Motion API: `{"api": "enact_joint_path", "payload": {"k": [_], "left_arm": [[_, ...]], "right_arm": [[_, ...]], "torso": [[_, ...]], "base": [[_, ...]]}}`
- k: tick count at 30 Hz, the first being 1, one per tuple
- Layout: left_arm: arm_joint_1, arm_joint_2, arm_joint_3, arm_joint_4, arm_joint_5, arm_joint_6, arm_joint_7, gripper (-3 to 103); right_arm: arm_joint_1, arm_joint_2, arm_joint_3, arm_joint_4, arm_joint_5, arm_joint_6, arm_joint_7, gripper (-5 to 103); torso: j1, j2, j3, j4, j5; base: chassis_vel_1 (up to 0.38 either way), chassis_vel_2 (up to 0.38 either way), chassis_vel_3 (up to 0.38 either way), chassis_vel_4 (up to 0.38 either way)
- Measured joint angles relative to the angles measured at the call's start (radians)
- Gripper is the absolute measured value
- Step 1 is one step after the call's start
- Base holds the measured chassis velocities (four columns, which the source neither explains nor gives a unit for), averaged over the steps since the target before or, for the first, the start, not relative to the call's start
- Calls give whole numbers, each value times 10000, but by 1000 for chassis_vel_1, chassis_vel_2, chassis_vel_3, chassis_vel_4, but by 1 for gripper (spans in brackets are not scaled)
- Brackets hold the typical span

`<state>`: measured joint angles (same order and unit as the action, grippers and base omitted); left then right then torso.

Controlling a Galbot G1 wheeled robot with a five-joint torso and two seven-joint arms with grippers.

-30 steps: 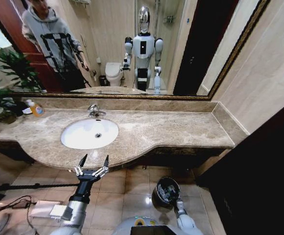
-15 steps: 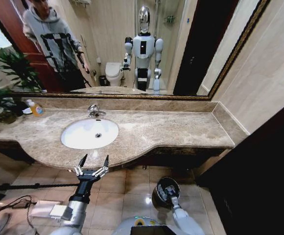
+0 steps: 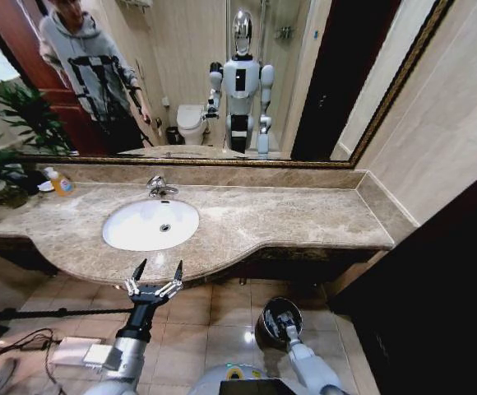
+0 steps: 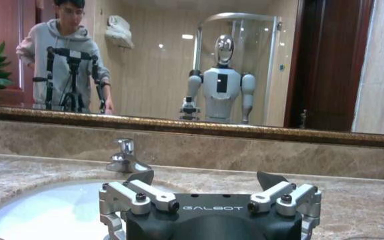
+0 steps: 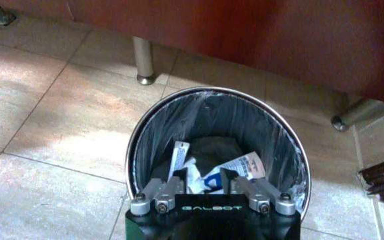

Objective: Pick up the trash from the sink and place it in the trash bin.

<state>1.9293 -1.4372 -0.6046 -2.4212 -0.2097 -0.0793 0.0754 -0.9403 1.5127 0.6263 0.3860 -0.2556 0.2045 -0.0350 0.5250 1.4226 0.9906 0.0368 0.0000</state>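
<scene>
Trash [image 5: 229, 172] lies inside the trash bin [image 5: 158, 125] on the floor, under the right gripper [image 5: 205, 181], fingers spread and empty. Left gripper [image 3: 155, 276] hovers before the desk [image 3: 288, 218], near the sink [image 3: 131, 230], fingers wide.

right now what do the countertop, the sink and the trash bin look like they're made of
Countertop: polished beige-brown marble or similar stone, veined and mottled. Sink: glossy white, probably ceramic, smooth and uniform. Trash bin: apparently dark metal with a shiny rim, lined with a thin crinkled plastic bag.
</scene>
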Motion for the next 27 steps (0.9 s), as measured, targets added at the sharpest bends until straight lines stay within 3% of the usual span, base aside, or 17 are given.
{"api": "enact_joint_path", "payload": {"k": [4,5,7,9,11,13,15,17,27], "left_arm": [[0,0,0,0,-1,0,0,100],[0,0,0,0,-1,0,0,100],[0,0,0,0,0,0,0,100],[0,0,0,0,0,0,0,100],[0,0,0,0,0,0,0,100],[0,0,0,0,0,0,0,100],[0,0,0,0,0,0,0,100],[0,0,0,0,0,0,0,100],[0,0,0,0,0,0,0,100]], "right_arm": [[-310,9,-3,494,46,-65,-67,55],[-310,9,-3,494,46,-65,-67,55],[-410,12,-3,629,56,-58,-67,65],[-452,13,-4,678,62,-57,-66,65],[-535,15,-3,747,73,-47,-65,77],[-547,15,-3,754,75,-41,-65,77],[-623,14,1,828,130,-9,-47,93],[-701,12,3,954,182,-7,-31,98],[-1639,-79,-27,2773,755,-300,83,100]], "torso": [[0,0,0,0,0],[0,0,0,0,0],[0,0,0,0,0],[0,0,0,0,0],[0,0,0,0,0],[0,0,0,0,0],[0,0,0,0,0],[0,0,-1,0,0],[0,0,0,0,1]], "base": [[0,0,0,0],[0,0,0,0],[0,0,0,0],[0,0,0,0],[0,0,0,0],[0,0,0,0],[0,0,0,0],[0,0,0,0],[0,0,0,0]]}}
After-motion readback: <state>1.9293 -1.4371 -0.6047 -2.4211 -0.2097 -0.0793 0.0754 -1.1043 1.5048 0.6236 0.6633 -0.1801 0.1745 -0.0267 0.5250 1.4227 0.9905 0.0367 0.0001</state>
